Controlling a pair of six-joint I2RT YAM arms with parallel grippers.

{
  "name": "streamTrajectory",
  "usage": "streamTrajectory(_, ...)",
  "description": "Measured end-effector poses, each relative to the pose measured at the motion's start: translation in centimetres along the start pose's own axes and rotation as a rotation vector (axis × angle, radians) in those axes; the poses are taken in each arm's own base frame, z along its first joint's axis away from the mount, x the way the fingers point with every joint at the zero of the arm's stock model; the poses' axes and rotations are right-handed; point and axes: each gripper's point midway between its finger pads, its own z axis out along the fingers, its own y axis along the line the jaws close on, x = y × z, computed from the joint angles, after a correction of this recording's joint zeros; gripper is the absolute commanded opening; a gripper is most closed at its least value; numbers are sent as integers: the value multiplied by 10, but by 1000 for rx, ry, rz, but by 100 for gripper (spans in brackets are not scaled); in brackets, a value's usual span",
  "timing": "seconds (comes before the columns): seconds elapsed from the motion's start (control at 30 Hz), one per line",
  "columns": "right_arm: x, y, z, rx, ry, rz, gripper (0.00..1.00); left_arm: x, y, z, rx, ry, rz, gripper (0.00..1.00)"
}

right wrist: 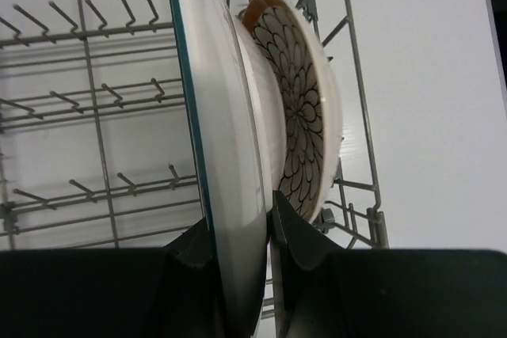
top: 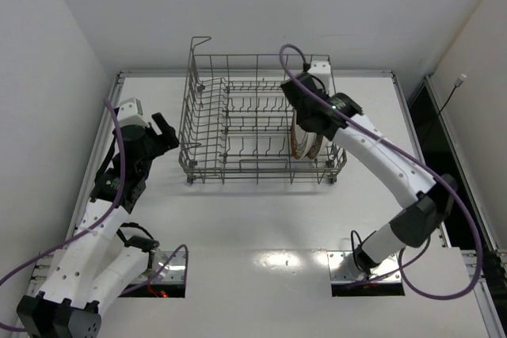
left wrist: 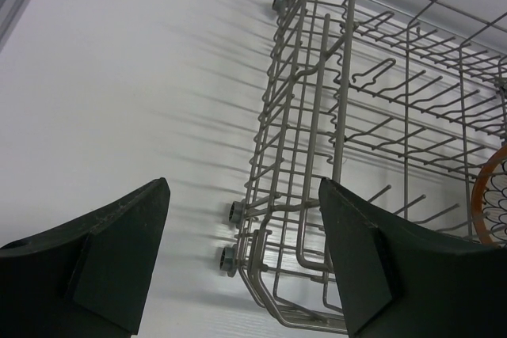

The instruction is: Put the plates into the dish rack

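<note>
The white round ceramic plate (right wrist: 218,156), grasped edgewise by the right tool (right wrist: 242,235), should be held upright and seated between tines of the grey wire dish rack (top: 238,116), frame right. The left tool (left wrist: 244,195) is released.

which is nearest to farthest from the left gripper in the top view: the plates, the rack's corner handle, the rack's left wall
1. rack's left wall, just right of the left gripper
2. corner handle, far left corner
3. plates, rack's right end
</note>
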Motion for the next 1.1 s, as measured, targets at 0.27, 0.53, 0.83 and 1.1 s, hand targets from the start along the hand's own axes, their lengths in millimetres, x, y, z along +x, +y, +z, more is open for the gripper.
streamTrajectory(0.27, 36, 26, 29, 85, 69, -136, 0, -7, 3, -5, -11, -30, -6, 74)
streamTrajectory(0.53, 47, 29, 43, 93, 81, -142, 1, -10, 4, -7, -15, -45, -10, 74)
streamTrajectory(0.83, 78, 43, 74, 103, 151, -190, 7, -10, 4, -7, -16, -45, -9, 74)
streamTrajectory(1.1, 80, 44, 80, 89, 162, -173, 55, -10, 5, -7, -16, -45, -3, 74)
